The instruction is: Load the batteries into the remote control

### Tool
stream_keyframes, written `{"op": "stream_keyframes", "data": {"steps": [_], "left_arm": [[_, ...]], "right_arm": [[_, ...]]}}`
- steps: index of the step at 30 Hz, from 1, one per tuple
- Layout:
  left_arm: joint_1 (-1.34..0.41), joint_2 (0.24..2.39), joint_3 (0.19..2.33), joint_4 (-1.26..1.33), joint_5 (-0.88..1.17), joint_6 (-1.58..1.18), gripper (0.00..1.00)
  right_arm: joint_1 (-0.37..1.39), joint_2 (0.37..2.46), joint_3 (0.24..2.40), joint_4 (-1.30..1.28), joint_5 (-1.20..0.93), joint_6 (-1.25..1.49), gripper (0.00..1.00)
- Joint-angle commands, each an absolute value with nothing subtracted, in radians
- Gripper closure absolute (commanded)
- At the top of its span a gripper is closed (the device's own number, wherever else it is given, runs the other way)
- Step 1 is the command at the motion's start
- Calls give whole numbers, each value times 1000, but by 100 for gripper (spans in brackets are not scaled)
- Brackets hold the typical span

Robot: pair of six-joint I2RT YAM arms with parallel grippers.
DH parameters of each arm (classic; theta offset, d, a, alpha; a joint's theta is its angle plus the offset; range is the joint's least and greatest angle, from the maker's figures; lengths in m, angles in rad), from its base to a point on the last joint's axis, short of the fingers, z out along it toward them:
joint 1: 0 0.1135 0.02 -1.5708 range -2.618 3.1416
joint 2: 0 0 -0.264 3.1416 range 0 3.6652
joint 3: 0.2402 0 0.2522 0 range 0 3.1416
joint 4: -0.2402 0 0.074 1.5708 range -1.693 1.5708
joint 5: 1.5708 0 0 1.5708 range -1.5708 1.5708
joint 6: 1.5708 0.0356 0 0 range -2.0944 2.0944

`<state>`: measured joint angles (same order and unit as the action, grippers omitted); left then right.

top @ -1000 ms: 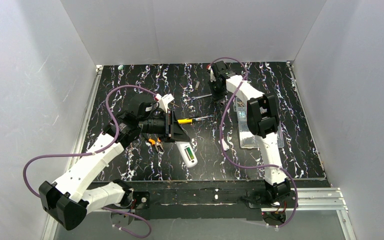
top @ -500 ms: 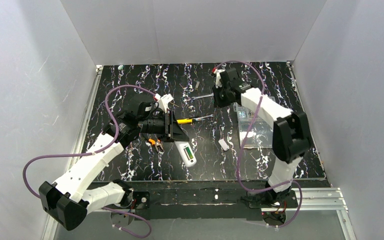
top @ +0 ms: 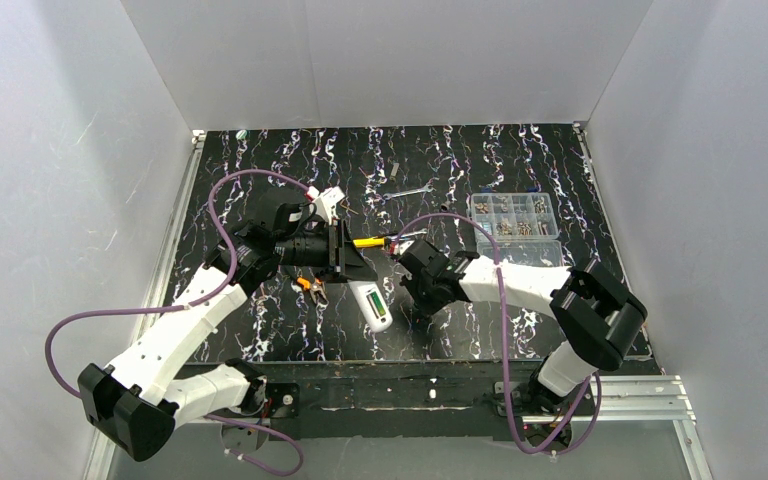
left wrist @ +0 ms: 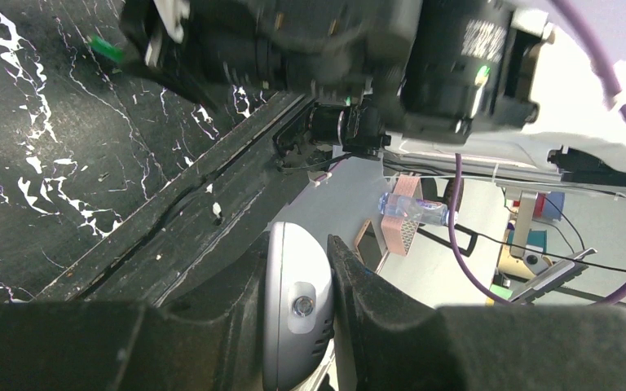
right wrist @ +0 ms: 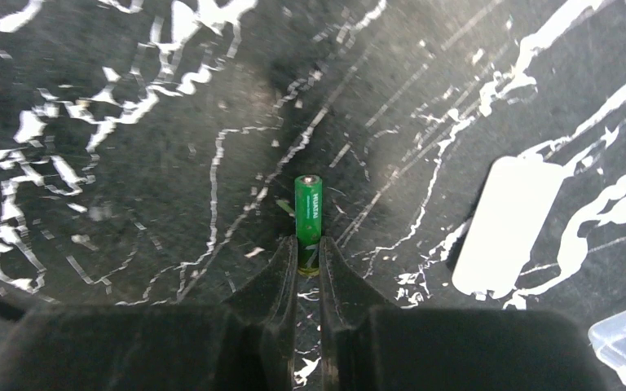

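- Battery (right wrist: 308, 213) shows in both wrist views, its near end pinched by the right gripper (right wrist: 308, 254).
- Left wrist view alone shows the left gripper (left wrist: 297, 252) clamping the remote control (left wrist: 292, 314).

The table (top: 560, 170) is a black slab veined with white, with a metal rail along its left edge; a clear compartment box (top: 515, 215) lies at 2 o'clock, its cells holding small parts; a yellow-handled screwdriver (top: 368, 241) lies near the centre, shaft pointing to 3 o'clock; a slim silver tool (top: 410, 192) lies at 12 o'clock; an orange-handled tool (top: 308, 285) shows at 8 o'clock, partly hidden; the white remote control (top: 373, 307) sits at 6 o'clock, open battery compartment upward, though whether it rests flat cannot be told; in the right wrist view a green battery (right wrist: 308, 213) lies close against the surface, and a small white cover piece (right wrist: 509, 224) lies at its 3 o'clock, well apart.
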<state>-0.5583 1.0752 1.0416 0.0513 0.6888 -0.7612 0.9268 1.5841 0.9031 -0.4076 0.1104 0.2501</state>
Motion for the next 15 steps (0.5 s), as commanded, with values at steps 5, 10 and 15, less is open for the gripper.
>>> {"op": "stream_keyframes", "data": {"steps": [5,10,15], "left_arm": [[-552,1063,1032,70,723,-773,100],[-552,1069,1038,70,729,-769,100],[-552,1072,1039,71,729,-770,100]], "right_arm": [[964,1596,863,-345,241,325,76],[979,1633,869,-341,221,333,68],[983,1646,875,-339,215,335,65]]}}
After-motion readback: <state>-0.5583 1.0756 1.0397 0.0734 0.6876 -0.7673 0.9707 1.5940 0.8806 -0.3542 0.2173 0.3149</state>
